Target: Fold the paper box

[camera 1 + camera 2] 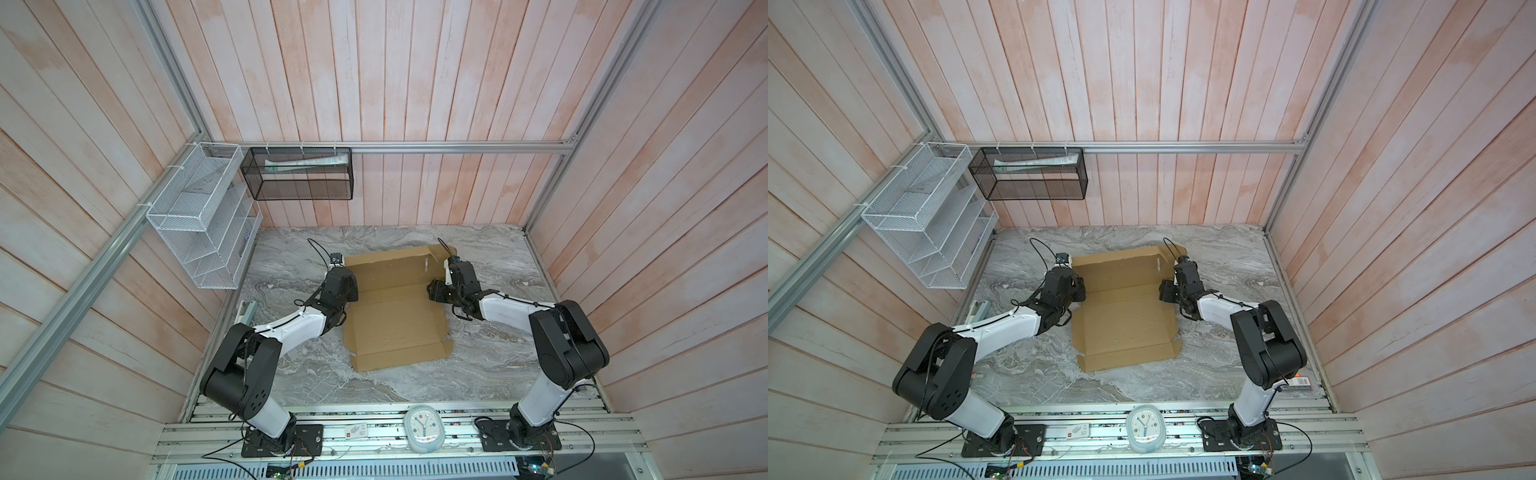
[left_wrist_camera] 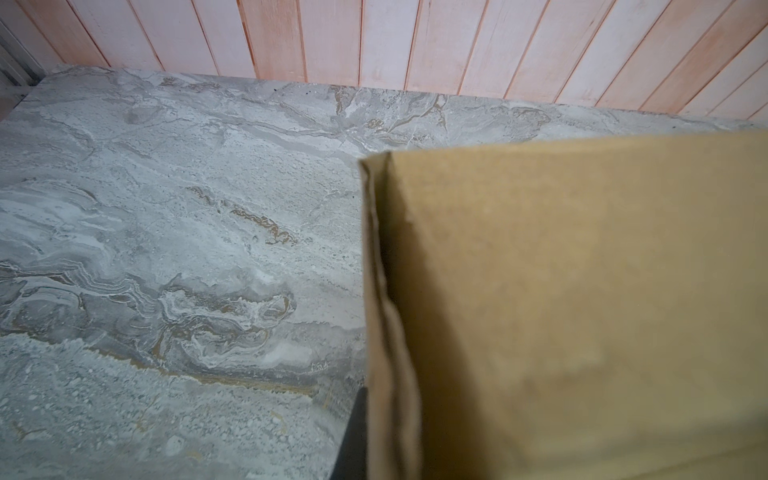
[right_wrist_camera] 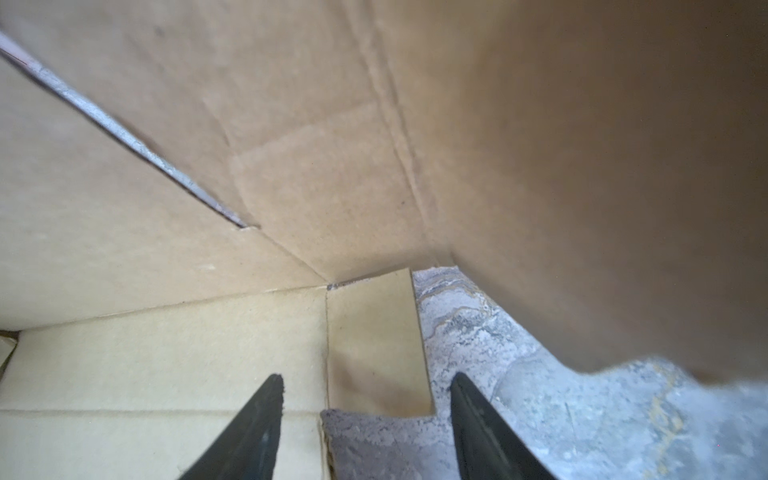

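The paper box [image 1: 395,324] [image 1: 1121,328] is a brown cardboard blank lying opened out on the marble table [image 1: 490,345]; its far panel [image 1: 390,266] tilts upward. My left gripper [image 1: 343,283] is at the box's left edge. In the left wrist view one dark finger [image 2: 353,436] presses against an upright cardboard flap [image 2: 561,311], shut on it. My right gripper [image 1: 457,272] is at the box's far right corner. Its jaws [image 3: 366,376] stand open above a small tab [image 3: 374,345] and bare marble, holding nothing. A raised flap [image 3: 582,166] looms in front of them.
A white wire rack [image 1: 199,224] and a black mesh basket [image 1: 299,174] hang on the back left walls. A white clock [image 1: 424,428] lies on the front rail. A metal bracket [image 1: 247,309] sits by the left arm. Wood walls close in the table.
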Controlling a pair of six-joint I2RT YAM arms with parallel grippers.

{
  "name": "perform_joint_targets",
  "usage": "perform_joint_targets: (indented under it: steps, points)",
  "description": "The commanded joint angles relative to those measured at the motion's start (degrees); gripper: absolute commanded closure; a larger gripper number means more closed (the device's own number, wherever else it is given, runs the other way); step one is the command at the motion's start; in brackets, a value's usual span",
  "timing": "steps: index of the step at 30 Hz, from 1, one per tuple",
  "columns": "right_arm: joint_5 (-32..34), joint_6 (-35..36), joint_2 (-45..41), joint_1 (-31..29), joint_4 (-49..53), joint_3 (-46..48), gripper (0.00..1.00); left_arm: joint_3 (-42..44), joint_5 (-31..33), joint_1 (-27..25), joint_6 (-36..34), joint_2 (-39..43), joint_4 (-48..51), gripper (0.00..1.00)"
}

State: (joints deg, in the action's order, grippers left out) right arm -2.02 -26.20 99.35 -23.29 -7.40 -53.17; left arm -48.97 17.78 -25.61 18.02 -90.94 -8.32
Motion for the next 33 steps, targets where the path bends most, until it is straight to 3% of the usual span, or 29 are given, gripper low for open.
perform_joint_targets:
  steps: [1,10,33]
  points:
    - [-0.86,-0.70,1.02,0.39,-1.45,0.88,0.35,-0.60,-0.99,0.21,0.15,1.50,-0.82,1.00]
    - [-7.59,1.09,0.80,-0.15,-4.61,-0.33,0.37,-0.61,-1.43,0.21,0.69,1.20,-0.82,1.00]
    - [-8.10,2.38,3.19,-5.25,-2.64,-5.05,0.40,-0.16,-2.66,0.12,2.07,0.67,-1.53,1.00]
